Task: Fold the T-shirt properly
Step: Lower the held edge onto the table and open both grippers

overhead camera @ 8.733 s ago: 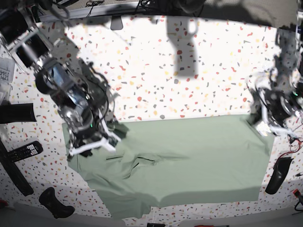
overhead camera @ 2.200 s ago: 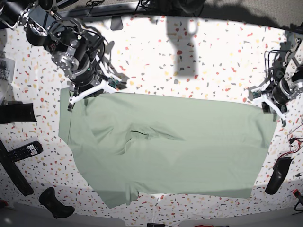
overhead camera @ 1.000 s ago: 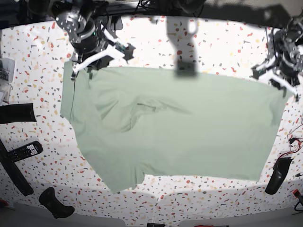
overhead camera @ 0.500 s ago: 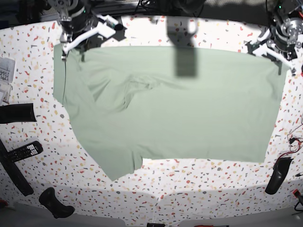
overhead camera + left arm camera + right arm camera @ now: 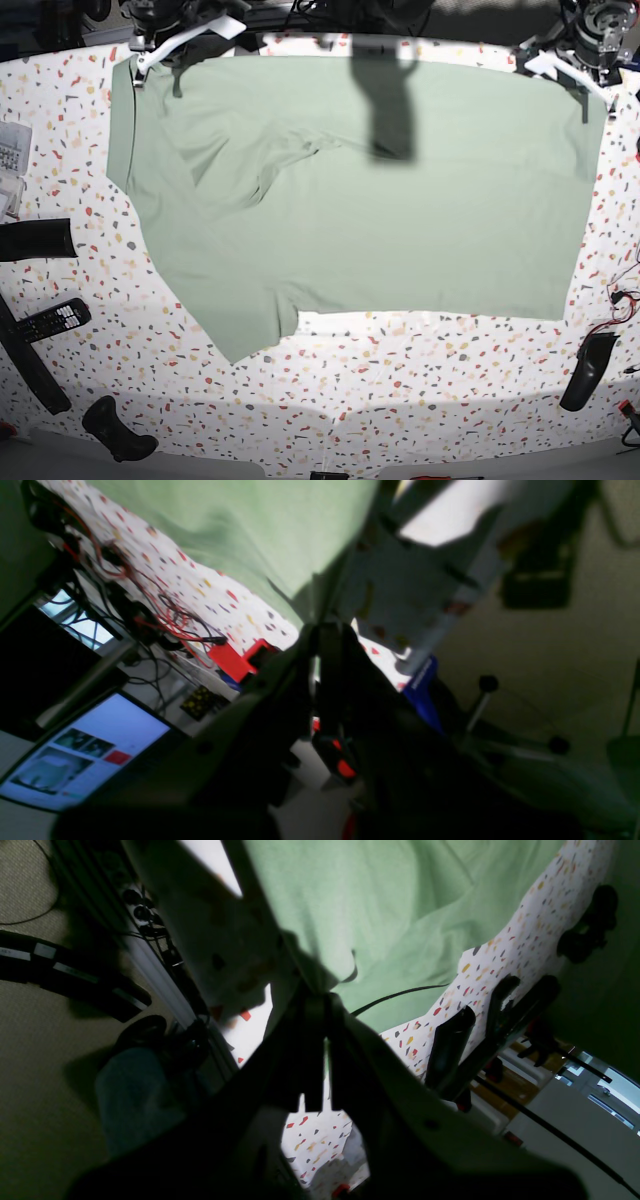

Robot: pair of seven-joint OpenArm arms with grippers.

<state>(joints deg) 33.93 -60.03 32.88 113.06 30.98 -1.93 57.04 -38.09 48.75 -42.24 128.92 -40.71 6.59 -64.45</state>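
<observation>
The white speckled terrazzo surface (image 5: 420,400) carries one large pale sage-green cloth T-shirt (image 5: 400,210), spread nearly flat across its far half, with a rumpled fold left of centre. Two arms hold its far edge: the right gripper (image 5: 316,990) has its jaws closed tight on the cloth at the far left corner, and the left gripper (image 5: 314,626) has its jaws pinched on the far right corner. One black remote control (image 5: 50,320) lies beside the shirt's left side.

Matt green cloth T-shirt (image 5: 400,200) on speckled terrazzo-look table (image 5: 420,390)
</observation>
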